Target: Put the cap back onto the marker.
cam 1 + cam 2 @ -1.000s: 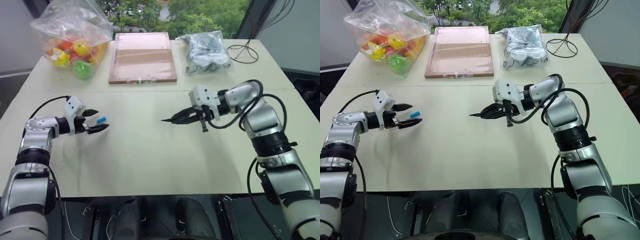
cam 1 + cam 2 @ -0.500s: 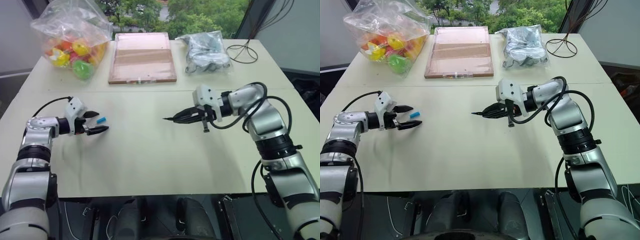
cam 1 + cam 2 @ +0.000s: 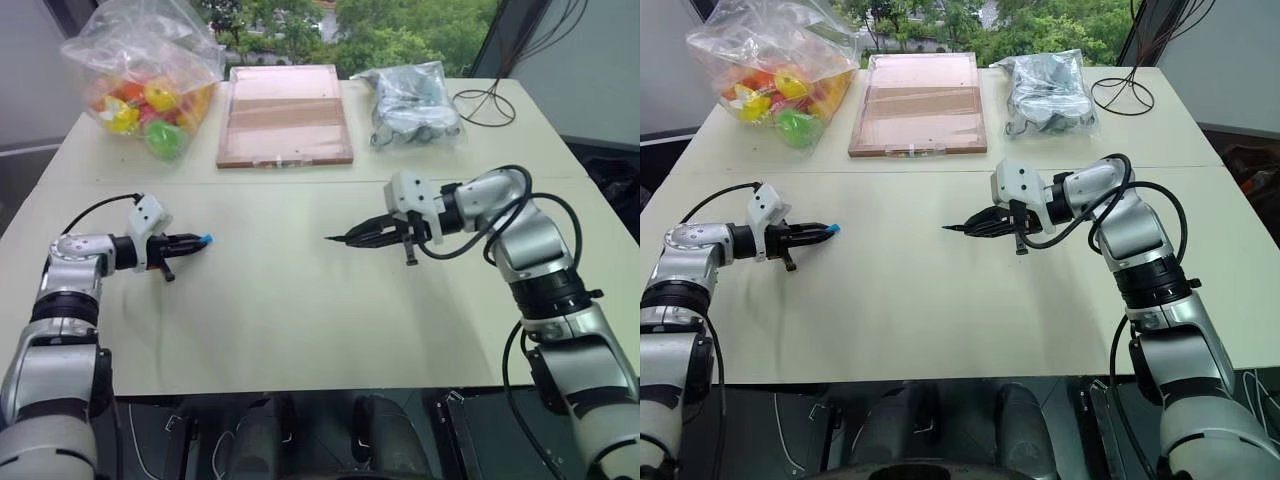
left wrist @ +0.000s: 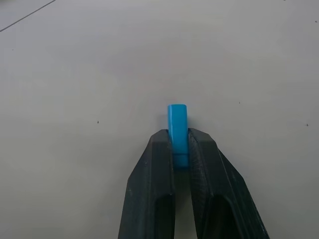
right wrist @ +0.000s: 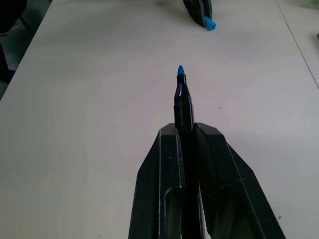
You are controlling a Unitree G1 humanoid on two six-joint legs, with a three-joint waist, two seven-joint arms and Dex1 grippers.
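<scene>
Cap [image 4: 177, 129] pinched in left gripper [image 3: 196, 241], sticking out past the fingertips just above the table [image 3: 300, 320] on its left side. Marker [image 5: 181, 102] clamped in right gripper [image 3: 372, 236], blue tip aimed at cap, well apart. Bags and tray at the far edge.

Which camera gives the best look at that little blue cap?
The left wrist view: the cap sits close up, pinched between the left gripper's fingers. In both eye views it's a speck; the right wrist view shows it small and far off.
</scene>
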